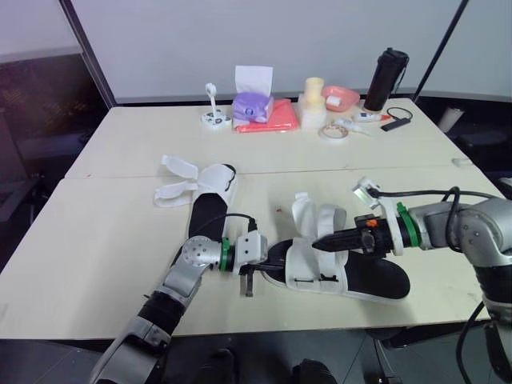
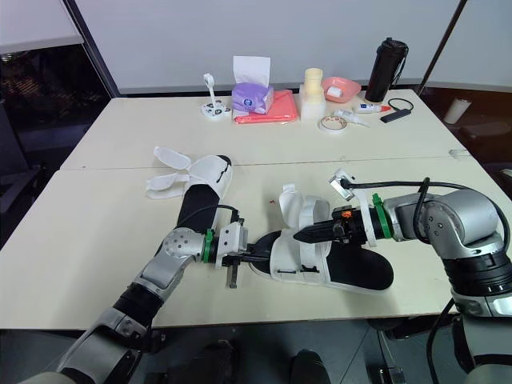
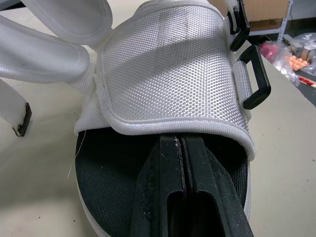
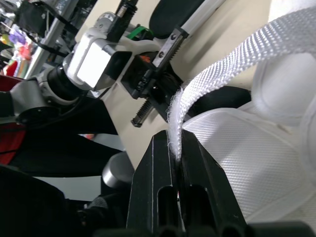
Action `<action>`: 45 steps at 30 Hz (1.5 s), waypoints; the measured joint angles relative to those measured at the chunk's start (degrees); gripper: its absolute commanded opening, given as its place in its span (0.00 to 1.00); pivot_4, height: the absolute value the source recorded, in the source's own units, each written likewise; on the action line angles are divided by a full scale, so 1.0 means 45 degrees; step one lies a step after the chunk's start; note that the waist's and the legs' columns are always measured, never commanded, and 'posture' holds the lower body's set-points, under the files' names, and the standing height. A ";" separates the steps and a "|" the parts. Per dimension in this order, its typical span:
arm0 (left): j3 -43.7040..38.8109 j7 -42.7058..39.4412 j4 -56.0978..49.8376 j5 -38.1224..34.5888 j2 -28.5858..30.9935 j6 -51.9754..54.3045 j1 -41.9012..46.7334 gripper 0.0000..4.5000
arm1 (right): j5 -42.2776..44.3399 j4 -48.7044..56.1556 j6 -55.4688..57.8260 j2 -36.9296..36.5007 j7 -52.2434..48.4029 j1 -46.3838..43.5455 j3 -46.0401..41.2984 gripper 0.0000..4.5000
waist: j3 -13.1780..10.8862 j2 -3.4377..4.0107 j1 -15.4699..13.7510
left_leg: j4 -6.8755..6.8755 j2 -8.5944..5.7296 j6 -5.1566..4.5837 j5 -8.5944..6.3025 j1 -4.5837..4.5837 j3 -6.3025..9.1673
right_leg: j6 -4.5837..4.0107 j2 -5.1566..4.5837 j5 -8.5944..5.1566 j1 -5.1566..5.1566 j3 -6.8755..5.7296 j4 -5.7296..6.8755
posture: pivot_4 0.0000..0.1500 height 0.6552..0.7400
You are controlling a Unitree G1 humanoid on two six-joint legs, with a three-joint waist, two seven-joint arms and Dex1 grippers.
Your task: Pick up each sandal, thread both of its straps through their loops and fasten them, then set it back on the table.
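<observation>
Near the table's front edge lies a black-soled sandal [image 1: 364,276] with a white woven upper [image 3: 168,74] and black loops [image 3: 254,79]. My right gripper [image 1: 316,242] hovers over that upper, shut on a white strap [image 4: 237,59] that rises from it. My left gripper [image 1: 272,260] sits at the sandal's toe end, its fingers [image 3: 163,163] pressed shut and lying over the black insole just below the upper's edge. The second sandal [image 1: 210,210] lies behind to the left with both white straps [image 1: 180,180] spread open.
Along the back edge of the table [image 1: 96,240] stand a purple tissue box [image 1: 252,104], a red cloth [image 1: 276,120], a cream stack [image 1: 314,100], a pink bowl [image 1: 340,98], a tape roll [image 1: 334,132] and a black bottle [image 1: 386,78].
</observation>
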State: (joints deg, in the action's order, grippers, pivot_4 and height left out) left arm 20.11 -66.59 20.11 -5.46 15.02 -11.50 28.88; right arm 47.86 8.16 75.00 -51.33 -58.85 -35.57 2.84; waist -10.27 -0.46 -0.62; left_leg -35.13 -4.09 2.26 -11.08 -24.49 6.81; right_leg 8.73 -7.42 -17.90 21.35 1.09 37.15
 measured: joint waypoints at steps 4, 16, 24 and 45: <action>0.0026 0.0061 0.0003 0.0003 0.0001 -0.0024 0.0001 0.00 | -0.0707 -0.0202 -0.0693 0.0008 0.0123 0.0204 0.0285 0.01 | 0.0000 0.0000 0.0007 | 0.0001 0.0000 0.0000 0.0000 0.0000 0.0000 | 0.0000 0.0000 0.0000 0.0001 0.0000 0.0000 | 1.00 1.00; 0.0058 0.0076 0.0009 0.0011 0.0001 -0.0060 0.0011 0.00 | -0.1319 -0.0024 -0.1500 -0.0258 -0.0405 0.0731 0.0669 0.01 | 0.0000 0.0000 -0.0004 | 0.0002 0.0000 0.0000 0.0000 0.0000 0.0000 | 0.0000 0.0000 0.0000 0.0000 0.0001 0.0000 | 1.00 1.00; 0.0077 0.0078 0.0033 0.0050 0.0016 -0.0073 0.0018 0.00 | -0.0815 0.1685 -0.1029 -0.0355 -0.0336 0.1507 0.0516 0.01 | 0.0000 0.0000 -0.0011 | 0.0001 0.0000 0.0000 0.0000 -0.0001 0.0000 | 0.0000 -0.0001 0.0000 0.0000 0.0000 -0.0001 | 1.00 1.00; 0.0106 0.0094 -0.0001 0.0054 0.0052 -0.0064 0.0001 0.00 | 0.0959 0.5050 -0.0443 -0.1487 0.0751 0.3926 -0.2732 0.97 | -0.0001 -0.0001 -0.0029 | 0.0001 0.0003 -0.0002 -0.0001 -0.0002 0.0001 | 0.0001 -0.0001 0.0000 -0.0005 -0.0001 -0.0005 | 1.00 1.00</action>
State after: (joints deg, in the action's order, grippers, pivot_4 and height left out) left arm 20.58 -66.17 20.11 -5.22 15.25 -11.79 28.89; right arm 52.17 30.89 73.00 -58.03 -55.47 -17.90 -9.46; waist -10.27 -0.46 -0.75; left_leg -35.12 -4.08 2.25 -11.08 -24.50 6.82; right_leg 8.74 -7.43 -17.90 21.33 1.09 37.13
